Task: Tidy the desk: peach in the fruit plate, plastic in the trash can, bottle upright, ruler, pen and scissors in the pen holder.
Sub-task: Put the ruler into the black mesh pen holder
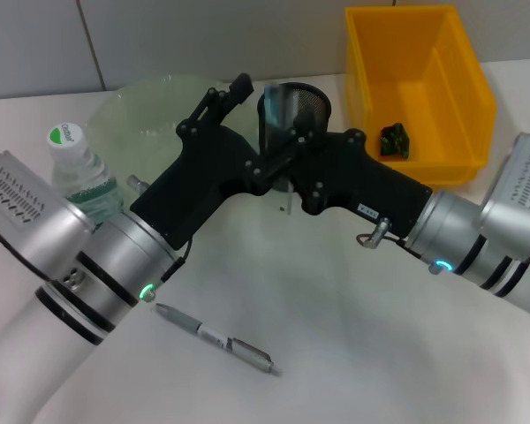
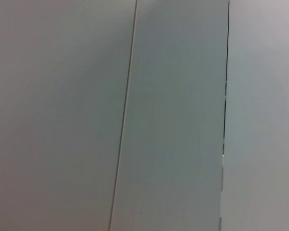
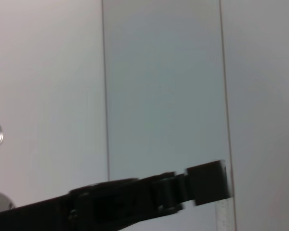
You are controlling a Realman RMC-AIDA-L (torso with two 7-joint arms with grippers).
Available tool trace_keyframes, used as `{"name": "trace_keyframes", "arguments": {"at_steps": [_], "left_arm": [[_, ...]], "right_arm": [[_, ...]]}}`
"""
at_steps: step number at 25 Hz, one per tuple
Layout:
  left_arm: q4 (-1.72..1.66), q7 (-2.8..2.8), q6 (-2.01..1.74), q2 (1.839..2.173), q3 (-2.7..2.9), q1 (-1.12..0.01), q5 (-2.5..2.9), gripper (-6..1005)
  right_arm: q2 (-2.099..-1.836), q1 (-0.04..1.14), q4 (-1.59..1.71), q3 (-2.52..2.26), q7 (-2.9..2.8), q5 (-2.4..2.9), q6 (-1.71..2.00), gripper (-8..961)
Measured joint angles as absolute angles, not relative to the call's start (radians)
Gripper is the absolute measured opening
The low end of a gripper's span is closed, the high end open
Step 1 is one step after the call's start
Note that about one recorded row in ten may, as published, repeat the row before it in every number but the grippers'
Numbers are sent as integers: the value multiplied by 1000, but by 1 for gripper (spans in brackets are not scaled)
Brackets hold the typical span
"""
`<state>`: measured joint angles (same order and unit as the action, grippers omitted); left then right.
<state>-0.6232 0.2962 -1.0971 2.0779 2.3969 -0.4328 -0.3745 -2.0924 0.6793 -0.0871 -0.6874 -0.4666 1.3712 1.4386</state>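
Note:
A clear ruler (image 1: pixel 275 110) stands almost upright in front of the black mesh pen holder (image 1: pixel 311 99). My right gripper (image 1: pixel 278 161) is shut on its lower part. My left gripper (image 1: pixel 234 93) reaches up beside the ruler from the left and also crosses the right wrist view (image 3: pixel 149 199). The grey wall fills most of both wrist views (image 2: pixel 178 120) (image 3: pixel 164 96). A silver pen (image 1: pixel 216 338) lies on the table near the front. The bottle (image 1: pixel 75 168) stands upright at the left. Dark plastic (image 1: pixel 393 140) lies in the yellow trash can (image 1: pixel 459 97). Peach and scissors are out of view.
A green glass fruit plate (image 1: pixel 150 115) sits at the back left, partly behind my left arm. The two arms cross the middle of the white table (image 1: pixel 353 336). A grey wall runs along the back.

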Motion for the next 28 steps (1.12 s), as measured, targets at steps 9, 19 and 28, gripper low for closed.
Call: {"name": "trace_keyframes", "arguments": {"at_steps": [9,19,28], "left_arm": [[-583,518,-1196,2055,2302,-365,-103,866],[-496,727,-1283,2048,2150,-364,195,865],[-493,758,-1282,2042,2146,-351,226,865]], "right_arm": [[-2088,622,-31,-570,-472,1370,1553,16],[-2084,619,18,-410,-475,1370,1564,18],[-2089,684,44,-388,-426,1368,1411,20]]}}
